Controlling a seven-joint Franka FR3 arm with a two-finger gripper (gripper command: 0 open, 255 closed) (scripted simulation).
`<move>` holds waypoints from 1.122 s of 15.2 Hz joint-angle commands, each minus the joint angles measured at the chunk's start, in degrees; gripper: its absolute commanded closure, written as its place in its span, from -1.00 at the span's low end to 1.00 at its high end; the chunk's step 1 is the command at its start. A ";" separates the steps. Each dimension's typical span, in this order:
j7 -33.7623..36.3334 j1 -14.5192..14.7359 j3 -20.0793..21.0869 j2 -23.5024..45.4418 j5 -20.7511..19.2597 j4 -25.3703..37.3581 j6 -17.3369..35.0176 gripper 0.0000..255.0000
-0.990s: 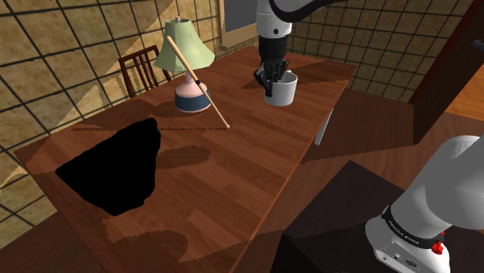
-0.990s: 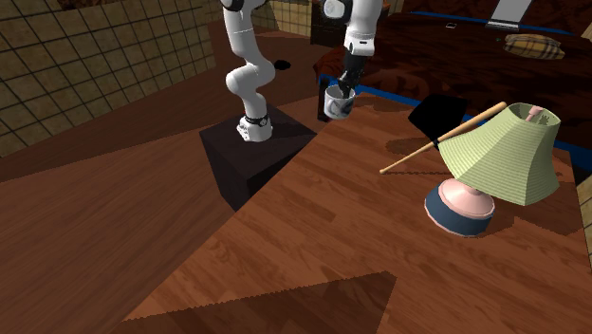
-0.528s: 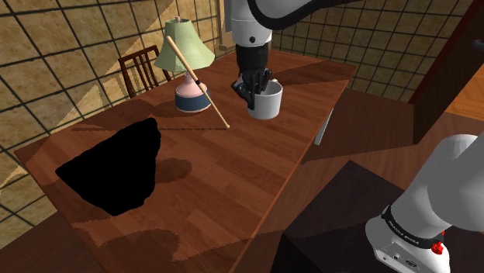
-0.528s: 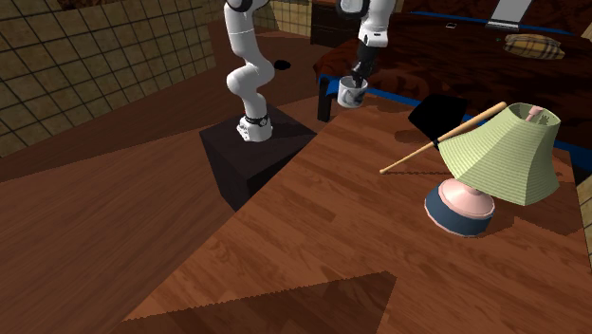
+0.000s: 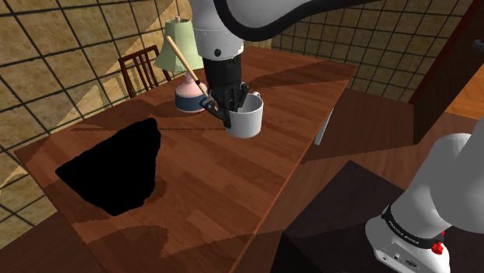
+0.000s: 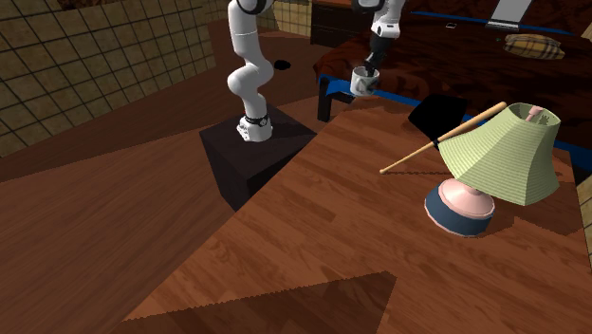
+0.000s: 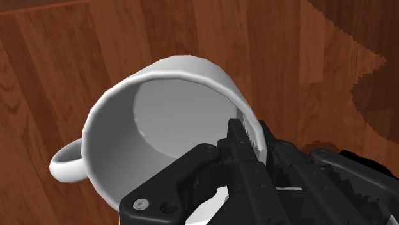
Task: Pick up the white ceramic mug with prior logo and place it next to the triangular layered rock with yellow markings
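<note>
Since the gripper [image 7: 248, 135] is clamped on just one wall of the white mug [image 7: 172, 83], one finger inside the rim and one outside, the mug hangs off-centre above the wooden table [image 5: 233, 186], well away from the lamp [image 5: 184, 50]. I judge a quick swing could twist it or let it slip. The slanting stick [image 5: 186, 66] by the lamp is clear of the mug. The black angular rock [image 5: 116, 167] lies well apart. No logo or writing is legible.
</note>
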 commanded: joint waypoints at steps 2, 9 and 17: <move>4.53 1.97 2.25 3.16 -0.98 3.47 -0.63 1.00; 15.29 8.20 6.69 13.33 -5.33 15.15 -3.61 1.00; 24.57 17.59 8.57 26.58 -11.58 31.57 -8.62 1.00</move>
